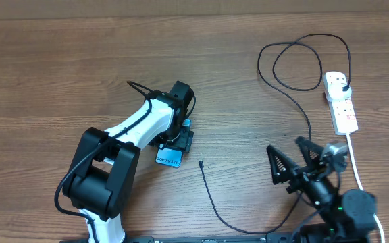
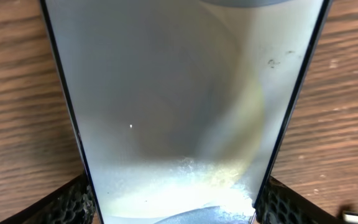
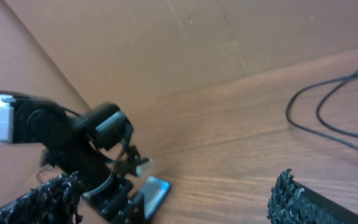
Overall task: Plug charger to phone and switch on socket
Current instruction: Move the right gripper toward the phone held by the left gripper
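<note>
Overhead view: two arms, two pincers, one phone, one charger, one socket and one white cord are counted on a single desk.
Right pincer (image 1: 283, 145): found nearest, at the near right edge. Its jaws are spread wide and nothing is held between them.
Charger (image 1: 211, 199): one thin black cable. Its small connector tip is laid loose on the desk, just right of the phone and apart from it. The cable is run to the near edge and then back past the right pincer. It is looped at the far right, and its white plug is seated in the far end of the socket.
Phone (image 1: 169, 158): laid flat left of centre, mostly covered from above. Only its light blue lettered end and a bit of its far end are shown.
Left pincer (image 1: 177, 143): placed over the phone. In the left wrist view one finger (image 2: 67, 205) is seen at each long edge, close against the dark rim. The phone is clamped.
Socket (image 1: 340, 101): one white strip with red marks, at the far right, well apart from the phone.
White cord (image 1: 358, 169): led from the socket's near end toward the near edge.
Desk (image 1: 80, 67): brown wood grain throughout.
Room: a plain brown panel (image 3: 135, 43) is seen behind the desk in the right wrist view.
</note>
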Controlling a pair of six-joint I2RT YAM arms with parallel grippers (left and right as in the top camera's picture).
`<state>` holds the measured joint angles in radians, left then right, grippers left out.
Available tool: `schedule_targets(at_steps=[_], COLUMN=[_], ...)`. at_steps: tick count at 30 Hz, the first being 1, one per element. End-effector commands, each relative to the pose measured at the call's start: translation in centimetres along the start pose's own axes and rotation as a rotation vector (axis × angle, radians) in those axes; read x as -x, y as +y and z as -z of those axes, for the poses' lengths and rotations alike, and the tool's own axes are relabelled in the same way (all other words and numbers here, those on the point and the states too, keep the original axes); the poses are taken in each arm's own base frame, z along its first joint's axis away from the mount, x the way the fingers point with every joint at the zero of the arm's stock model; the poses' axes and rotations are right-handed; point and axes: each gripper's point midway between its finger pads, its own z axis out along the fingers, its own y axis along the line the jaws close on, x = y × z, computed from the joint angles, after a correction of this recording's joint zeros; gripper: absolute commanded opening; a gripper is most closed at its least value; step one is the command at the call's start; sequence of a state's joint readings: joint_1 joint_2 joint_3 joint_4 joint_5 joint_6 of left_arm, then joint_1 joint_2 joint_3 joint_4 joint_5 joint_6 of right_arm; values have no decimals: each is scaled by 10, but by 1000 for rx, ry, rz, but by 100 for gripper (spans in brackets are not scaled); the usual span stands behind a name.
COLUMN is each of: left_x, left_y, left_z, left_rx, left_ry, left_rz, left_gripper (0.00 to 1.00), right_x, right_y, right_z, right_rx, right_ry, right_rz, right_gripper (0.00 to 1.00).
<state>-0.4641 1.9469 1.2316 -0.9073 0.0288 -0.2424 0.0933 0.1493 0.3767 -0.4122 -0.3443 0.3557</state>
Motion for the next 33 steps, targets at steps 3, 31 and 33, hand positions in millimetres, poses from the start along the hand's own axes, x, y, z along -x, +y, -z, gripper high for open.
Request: schedule_targets(at_steps=[3, 31, 33], left_x=[-12, -9, -9], left_y=[-29, -60, -60], left_z=[-9, -1, -1], left_rx=[-176, -365, -365], left_ry=[55, 29, 29], left_rz=[-102, -193, -193], left_gripper=[75, 79, 79], right_x=[41, -159, -167], right_y=[13, -18, -16], right_z=[-1, -126, -136], right_rx=[-79, -27, -25], right_ry=[108, 1110, 1111], right_rz=[26, -676, -688], right_gripper=[100, 100, 100])
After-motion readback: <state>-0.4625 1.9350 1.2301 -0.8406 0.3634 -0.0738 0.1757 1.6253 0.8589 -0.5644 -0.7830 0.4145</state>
